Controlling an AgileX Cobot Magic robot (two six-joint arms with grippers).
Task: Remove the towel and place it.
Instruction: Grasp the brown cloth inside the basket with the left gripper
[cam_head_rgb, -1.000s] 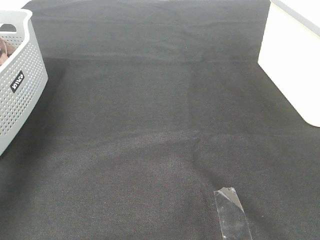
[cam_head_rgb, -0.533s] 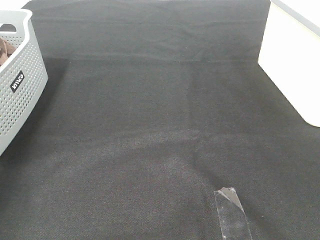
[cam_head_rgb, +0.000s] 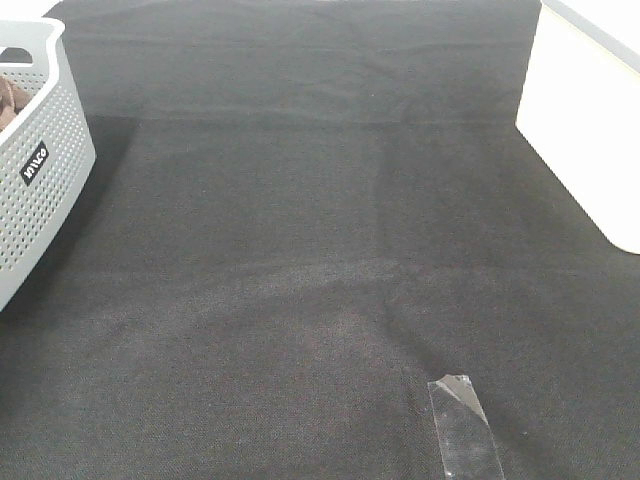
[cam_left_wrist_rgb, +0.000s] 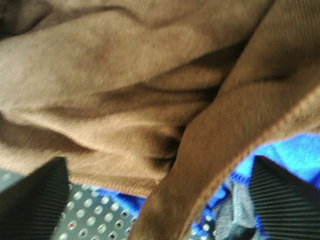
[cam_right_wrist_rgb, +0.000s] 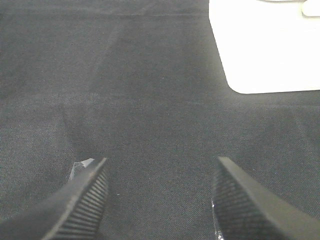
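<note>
The towel (cam_left_wrist_rgb: 125, 90), a reddish-brown cloth with a stitched edge, lies crumpled in the grey perforated basket (cam_head_rgb: 40, 170) at the table's left edge. Only a sliver of the towel (cam_head_rgb: 8, 100) shows over the rim in the exterior high view. My left gripper (cam_left_wrist_rgb: 157, 165) is down in the basket, open, its ribbed fingers (cam_left_wrist_rgb: 35, 200) wide apart on either side of a raised fold of the towel. My right gripper (cam_right_wrist_rgb: 161, 162) hangs open over the black table cloth (cam_right_wrist_rgb: 150, 100) with nothing between its fingers. Neither arm shows in the exterior high view.
A blue cloth (cam_left_wrist_rgb: 295, 155) lies under the towel on the basket's perforated floor (cam_left_wrist_rgb: 95, 210). A white box (cam_head_rgb: 590, 120) stands at the table's right edge. A strip of clear tape (cam_head_rgb: 465, 430) is stuck to the black cloth near the front.
</note>
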